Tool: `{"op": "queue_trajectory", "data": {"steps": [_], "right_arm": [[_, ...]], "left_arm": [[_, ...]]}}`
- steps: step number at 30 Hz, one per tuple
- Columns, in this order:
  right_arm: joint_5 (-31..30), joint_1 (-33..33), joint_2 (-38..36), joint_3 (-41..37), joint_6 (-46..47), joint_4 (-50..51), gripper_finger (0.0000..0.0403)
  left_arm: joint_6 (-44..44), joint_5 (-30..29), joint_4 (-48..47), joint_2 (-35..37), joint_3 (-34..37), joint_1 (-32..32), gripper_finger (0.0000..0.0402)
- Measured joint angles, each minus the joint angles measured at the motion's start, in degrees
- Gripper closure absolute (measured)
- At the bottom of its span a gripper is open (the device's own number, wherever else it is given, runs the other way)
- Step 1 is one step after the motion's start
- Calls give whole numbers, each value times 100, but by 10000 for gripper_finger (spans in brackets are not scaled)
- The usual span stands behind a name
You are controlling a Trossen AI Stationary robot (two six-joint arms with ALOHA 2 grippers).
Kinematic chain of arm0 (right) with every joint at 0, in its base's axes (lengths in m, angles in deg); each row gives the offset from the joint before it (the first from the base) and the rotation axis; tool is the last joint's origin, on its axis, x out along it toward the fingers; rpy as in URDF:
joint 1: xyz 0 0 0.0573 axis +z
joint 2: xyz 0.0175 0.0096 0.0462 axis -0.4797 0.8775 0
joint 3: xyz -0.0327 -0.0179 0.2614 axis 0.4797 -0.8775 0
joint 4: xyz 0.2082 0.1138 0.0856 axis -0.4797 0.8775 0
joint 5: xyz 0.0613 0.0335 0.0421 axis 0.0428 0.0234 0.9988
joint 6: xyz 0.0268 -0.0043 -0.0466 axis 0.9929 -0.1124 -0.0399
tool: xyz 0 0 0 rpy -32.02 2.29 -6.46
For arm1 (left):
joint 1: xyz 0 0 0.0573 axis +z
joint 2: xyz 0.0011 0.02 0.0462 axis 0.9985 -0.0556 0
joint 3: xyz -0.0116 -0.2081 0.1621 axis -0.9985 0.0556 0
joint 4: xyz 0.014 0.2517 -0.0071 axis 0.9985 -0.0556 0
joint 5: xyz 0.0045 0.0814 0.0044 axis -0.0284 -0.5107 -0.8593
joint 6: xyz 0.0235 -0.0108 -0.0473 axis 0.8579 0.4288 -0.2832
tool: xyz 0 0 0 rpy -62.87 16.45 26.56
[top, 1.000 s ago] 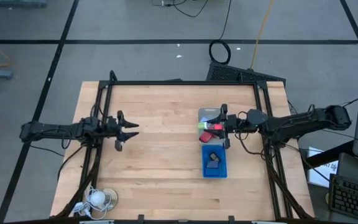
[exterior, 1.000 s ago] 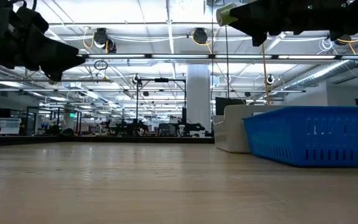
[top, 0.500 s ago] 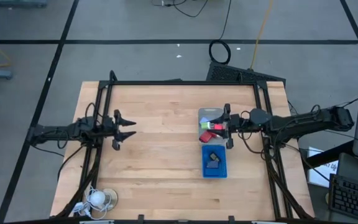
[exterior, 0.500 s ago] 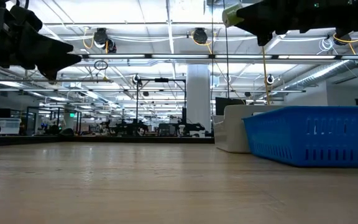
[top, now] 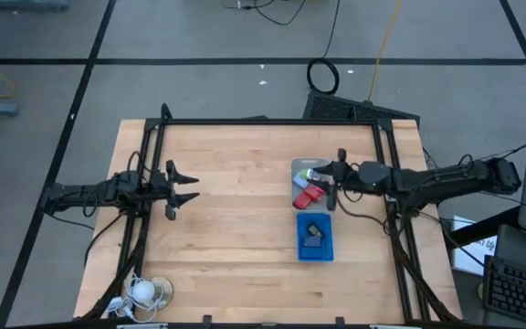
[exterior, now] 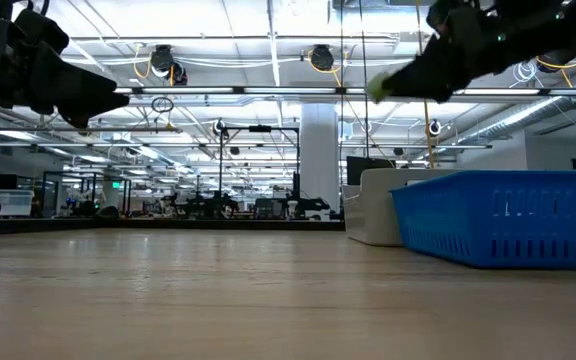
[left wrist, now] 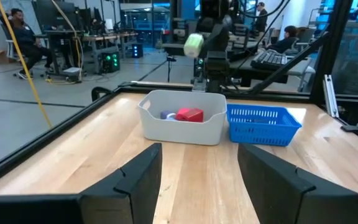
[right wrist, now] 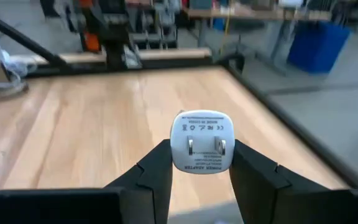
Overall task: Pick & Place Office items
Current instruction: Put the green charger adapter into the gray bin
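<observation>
My right gripper (top: 331, 174) is shut on a small white plug adapter (right wrist: 202, 149) with two metal prongs. It hangs above the inside of the grey tray (top: 297, 167), which holds red blocks (top: 310, 195). In the left wrist view the adapter (left wrist: 193, 45) shows pale green, high above the grey tray (left wrist: 182, 127). A blue tray (top: 315, 249) with dark rectangular pieces (top: 312, 234) stands just in front of the grey one. My left gripper (top: 188, 188) is open at the table's left, holding nothing. My right gripper pinches the adapter by its two opposite sides (right wrist: 178, 152) between its two fingers (right wrist: 154, 174). The face with the prongs points back at the wrist. The fingers come nearly level from the table's right side. The adapter is lifted clear of the tray.
A white round coiled-cord thing (top: 144, 291) lies at the table's near left corner. Black frame rails (top: 263, 122) run along the table's edges. Bare wood lies between the two grippers. People sit in the room beyond the table (left wrist: 17, 31).
My right gripper has come down a little over the grey tray, still shut on the adapter, and its wrist has tipped. The red blocks in the tray now show beneath it.
</observation>
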Motion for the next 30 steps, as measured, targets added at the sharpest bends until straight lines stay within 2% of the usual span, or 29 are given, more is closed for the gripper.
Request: {"op": "queue_trajectory", "data": {"steps": [11, 15, 20, 30], "right_arm": [[8, -677, 356, 0, 590, 1119, 279], [63, -908, 782, 0, 592, 1096, 279], [456, -1205, 1353, 12, 589, 992, 279], [462, -1415, 1954, 192, 540, 1104, 279]], "left_arm": [[286, -43, 173, -3, 7, 0, 188], [281, -43, 175, -3, 7, 0, 188], [279, -43, 177, -3, 7, 0, 188], [275, -40, 179, -3, 7, 0, 188]]}}
